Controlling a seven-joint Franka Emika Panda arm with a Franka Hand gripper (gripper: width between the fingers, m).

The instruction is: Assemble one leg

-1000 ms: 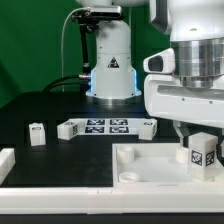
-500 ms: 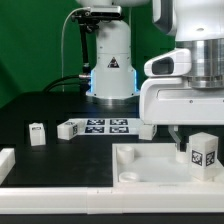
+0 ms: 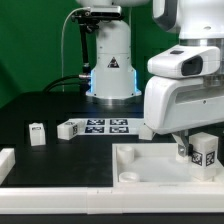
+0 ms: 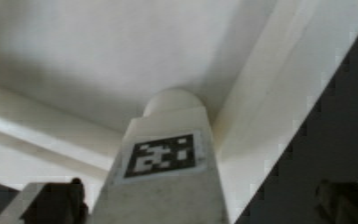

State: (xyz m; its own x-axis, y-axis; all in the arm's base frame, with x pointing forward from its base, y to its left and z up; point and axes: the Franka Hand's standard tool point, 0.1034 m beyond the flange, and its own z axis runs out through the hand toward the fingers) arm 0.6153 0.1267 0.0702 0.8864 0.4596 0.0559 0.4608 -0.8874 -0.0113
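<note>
Only one gripper point(image 3: 197, 152) finger shows plainly below the arm's big white housing in the exterior view, so you can't really tell how the fingers sit on the leg point(image 3: 204, 152), and the leg's far side ends just short of the exterior view's right edge. In the wrist view the leg point(image 4: 163, 160) is soft and blurry, its lower end runs out of frame, and each dark fingertip point(image 4: 51, 201) is only a cut-off smudge at the edge.
</note>
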